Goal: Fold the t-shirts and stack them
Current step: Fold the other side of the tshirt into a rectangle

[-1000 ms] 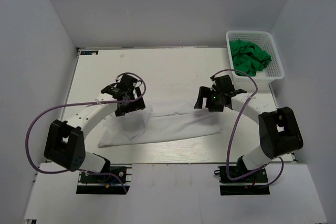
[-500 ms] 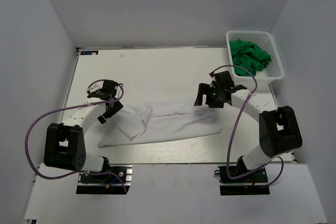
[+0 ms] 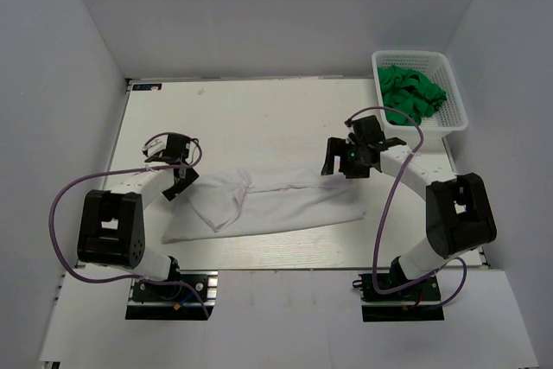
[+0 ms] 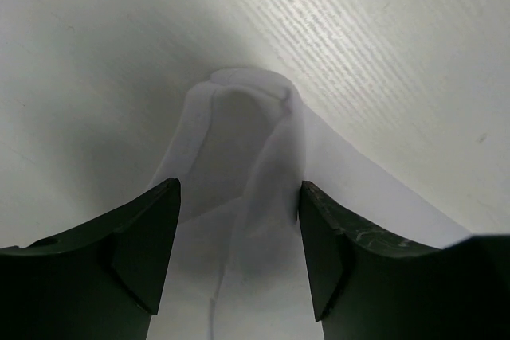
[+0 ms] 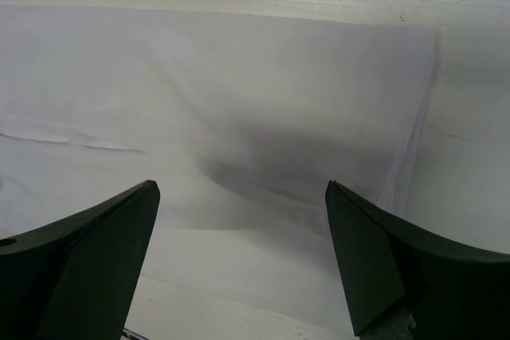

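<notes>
Top external view: 2 arms reach over the table (image 3: 259, 114). 1 white t-shirt (image 3: 285, 205) lies spread in a long, rumpled strip across the middle of the table. The left gripper (image 3: 180, 186) is low at the strip's left end, just beside the cloth edge. The right gripper (image 3: 340, 168) hangs over the strip's upper right part. 1 basket (image 3: 406, 55) stands at the far right corner, well apart from the left gripper but close to the right one. It holds a heap of green t-shirts (image 3: 413, 92); how many there are cannot be counted.

Left wrist view: the left gripper (image 4: 239, 193) has its 2 fingers (image 4: 143, 252) apart, clamped on nothing. A raised fold of the white t-shirt (image 4: 239, 117) lies on the table just ahead of the tips. From there the cloth runs back under the gap between the fingers. Whether the tips touch the cloth cannot be told.

Right wrist view: the right gripper (image 5: 241, 189) stands wide open, 2 fingers (image 5: 80, 260) far apart, holding nothing. The white t-shirt (image 5: 239, 93) lies flat below and ahead of it. The shirt's edge runs along the right side, with bare table beyond.
</notes>
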### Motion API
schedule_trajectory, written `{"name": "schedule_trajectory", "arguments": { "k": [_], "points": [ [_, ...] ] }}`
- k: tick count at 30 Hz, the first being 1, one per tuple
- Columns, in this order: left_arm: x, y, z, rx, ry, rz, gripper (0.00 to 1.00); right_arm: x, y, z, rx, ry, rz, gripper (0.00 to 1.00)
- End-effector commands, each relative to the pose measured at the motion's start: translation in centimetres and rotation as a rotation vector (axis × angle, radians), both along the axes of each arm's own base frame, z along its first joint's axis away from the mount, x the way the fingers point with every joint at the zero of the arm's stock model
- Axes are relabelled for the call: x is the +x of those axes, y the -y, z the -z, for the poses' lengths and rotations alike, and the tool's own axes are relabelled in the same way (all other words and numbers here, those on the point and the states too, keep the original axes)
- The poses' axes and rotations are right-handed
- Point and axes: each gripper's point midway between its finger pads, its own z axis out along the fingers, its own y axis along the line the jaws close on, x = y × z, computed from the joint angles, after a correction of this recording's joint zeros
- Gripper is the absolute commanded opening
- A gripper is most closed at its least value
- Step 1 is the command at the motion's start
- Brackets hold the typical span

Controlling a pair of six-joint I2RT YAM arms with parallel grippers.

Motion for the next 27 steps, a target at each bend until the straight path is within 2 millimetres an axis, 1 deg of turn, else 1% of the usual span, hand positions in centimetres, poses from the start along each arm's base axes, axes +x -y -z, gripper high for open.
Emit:
{"name": "schedule_trajectory", "arguments": {
  "k": [1,3,5,6,8,9,10,11,12,13,15,16,19,20,22,23,24,25,26,27],
  "points": [
    [0.4,-0.1,-0.3,-0.018,0.057,0.000,0.71,1.1,-0.1,-0.9,-0.014,0.019,-0.013,0.90],
    [0.6,0.1,-0.1,-0.030,0.075,0.005,0.69,1.0,-0.1,-0.7,-0.014,0.011,-0.015,0.90],
    [0.7,0.1,0.3,-0.030,0.076,0.005,0.63,1.1,-0.2,-0.7,-0.008,0.009,-0.017,0.90],
    [0.7,0.1,0.3,-0.030,0.076,0.005,0.56,1.1,-0.3,-0.7,-0.005,0.009,-0.017,0.90],
    [1.0,0.1,0.0,-0.031,0.085,0.005,0.47,1.1,-0.4,-0.6,-0.003,0.001,-0.016,0.90],
    [1.4,0.2,-0.3,-0.032,0.096,0.005,0.44,1.1,-0.3,-0.7,-0.004,0.005,-0.017,0.90],
    [1.9,0.0,-0.8,-0.021,0.111,-0.001,0.44,1.1,-0.4,-0.7,-0.002,0.005,-0.014,0.90],
    [1.7,-0.3,-1.0,-0.004,0.107,0.011,0.44,1.1,-0.4,-0.7,-0.002,0.003,-0.014,0.90],
    [2.2,-0.4,-1.9,0.002,0.127,0.006,0.44,1.0,-0.3,-0.5,-0.003,-0.003,-0.012,0.90],
    [2.2,-0.4,-1.9,0.007,0.124,0.014,0.47,1.0,-0.3,-0.5,-0.003,-0.002,-0.008,0.90],
    [2.6,-0.4,-2.6,0.012,0.131,0.025,0.53,1.0,-0.3,-0.6,-0.003,0.000,-0.010,0.90],
    [2.9,-0.4,-3.3,0.011,0.145,0.025,0.58,0.9,-0.3,-0.4,-0.004,-0.004,-0.011,0.90],
    [3.2,-0.1,-3.5,0.000,0.154,0.031,0.61,0.9,-0.2,-0.3,-0.005,-0.011,-0.009,0.90],
    [3.2,-0.2,-3.5,0.004,0.150,0.038,0.59,0.9,-0.2,-0.3,-0.006,-0.010,-0.008,0.90],
    [3.4,-0.2,-3.6,0.009,0.157,0.048,0.44,0.8,-0.1,-0.3,-0.010,-0.014,-0.006,0.90],
    [3.5,0.0,-3.4,0.001,0.156,0.052,0.41,0.8,-0.1,-0.2,-0.013,-0.012,-0.008,0.90],
    [3.5,0.0,-3.4,0.007,0.152,0.062,0.41,0.8,-0.1,-0.2,-0.015,-0.009,-0.009,0.90],
    [3.4,-0.2,-2.9,0.001,0.137,0.058,0.39,0.8,-0.1,-0.2,-0.017,-0.011,-0.007,0.90],
    [3.4,0.0,-2.6,-0.009,0.127,0.064,0.34,0.8,-0.1,-0.2,-0.016,-0.011,-0.009,0.90],
    [3.3,0.0,-2.3,-0.009,0.118,0.064,0.25,0.8,0.0,-0.1,-0.019,-0.012,-0.011,0.90]
  ]
}}
